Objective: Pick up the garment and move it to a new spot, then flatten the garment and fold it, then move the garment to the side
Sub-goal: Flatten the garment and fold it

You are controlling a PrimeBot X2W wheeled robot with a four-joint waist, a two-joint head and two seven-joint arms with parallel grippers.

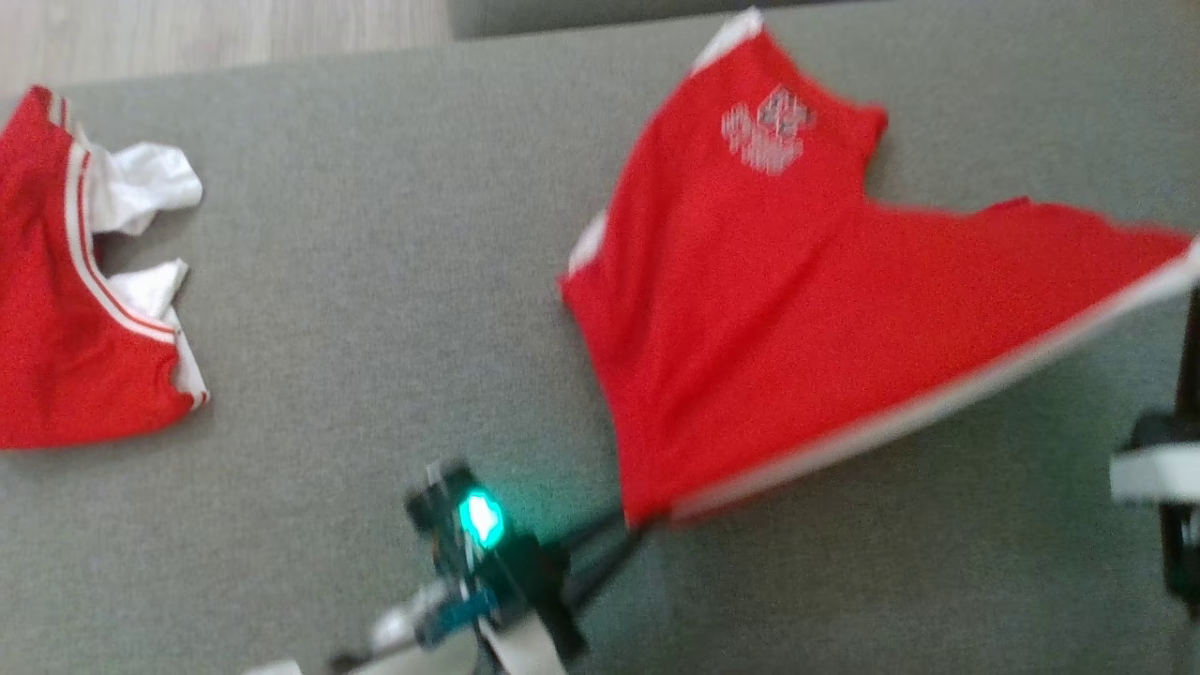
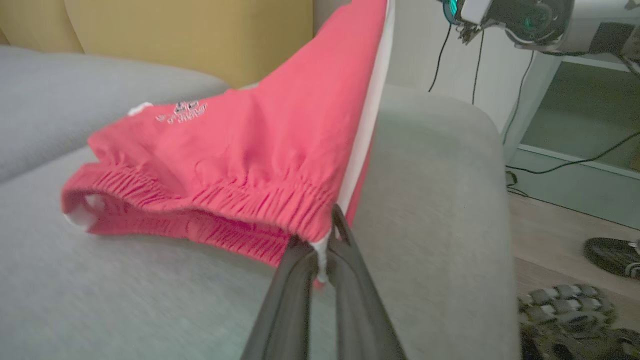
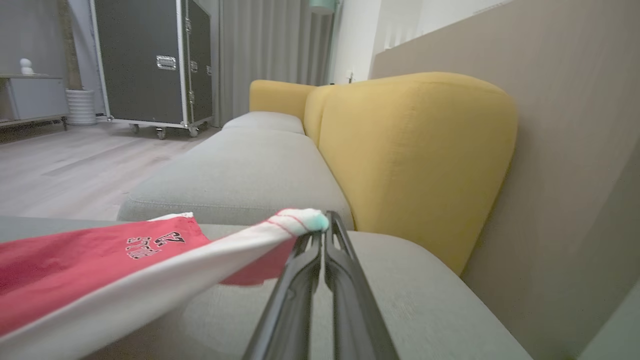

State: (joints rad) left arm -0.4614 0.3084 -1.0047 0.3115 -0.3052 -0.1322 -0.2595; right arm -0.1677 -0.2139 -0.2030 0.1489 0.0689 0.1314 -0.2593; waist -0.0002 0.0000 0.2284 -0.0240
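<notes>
The garment [image 1: 778, 319] is a pair of red shorts with a white side stripe and a pale print, stretched above the grey sofa seat [image 1: 375, 281] at centre right. My left gripper [image 1: 640, 527] is shut on its near corner. The left wrist view shows that gripper [image 2: 325, 240] clamping the gathered waistband of the garment [image 2: 240, 160]. My right gripper [image 1: 1192, 291] at the right edge is shut on the far end of the white stripe. Seen from the right wrist, that gripper [image 3: 322, 227] pinches the white-trimmed corner of the garment [image 3: 75, 260].
A second red and white garment [image 1: 75, 281] lies at the seat's left end. Yellow back cushions [image 3: 415, 150] line the sofa. A black wheeled case [image 3: 150, 65] stands across the wooden floor. Shoes [image 2: 615, 255] and cables lie on the floor beside the sofa.
</notes>
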